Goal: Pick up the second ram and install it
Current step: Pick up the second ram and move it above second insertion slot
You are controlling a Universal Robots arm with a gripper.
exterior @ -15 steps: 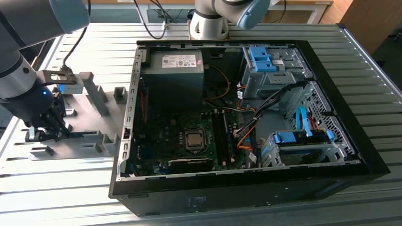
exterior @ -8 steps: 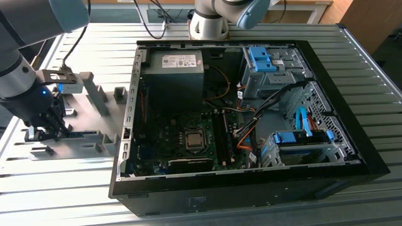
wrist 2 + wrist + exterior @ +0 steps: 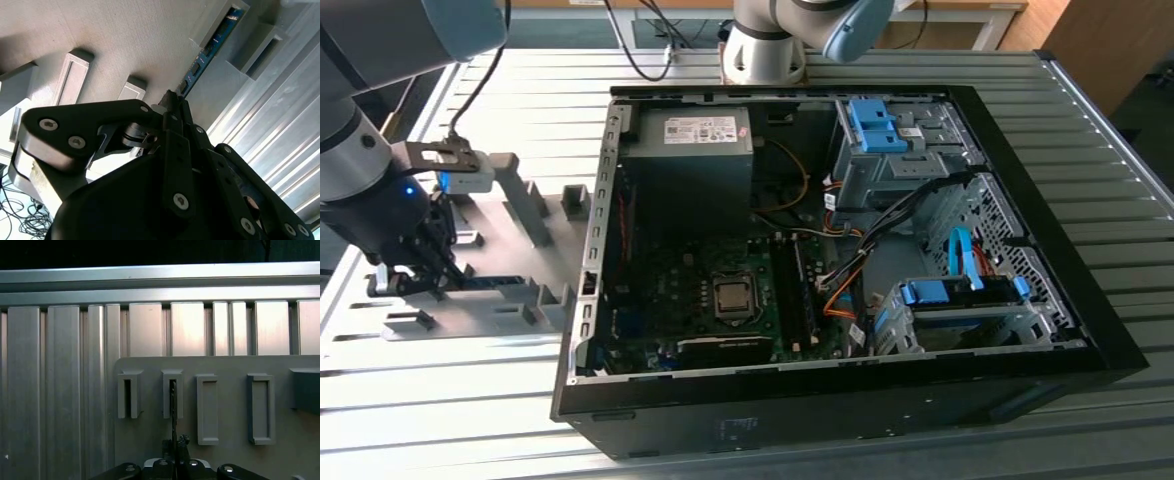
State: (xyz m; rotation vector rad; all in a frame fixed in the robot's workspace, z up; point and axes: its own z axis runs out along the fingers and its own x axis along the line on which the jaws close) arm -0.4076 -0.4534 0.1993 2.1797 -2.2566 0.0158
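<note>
We see the second ram (image 3: 207,50) as a long, thin blue board with a row of dark chips on its face. It stands on its long edge in the grey holder (image 3: 125,45), its far end seated in a raised slot block. In the first wrist view the ram (image 3: 173,405) shows edge-on, as a narrow dark line. Its near end reaches the tip of the pincer (image 3: 174,100). In the exterior view it sits low in the holder, at that view's left.

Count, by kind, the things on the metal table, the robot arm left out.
open computer case: 1
grey holder plate: 1
second ram, standing in the holder plate: 1
Total: 3
</note>
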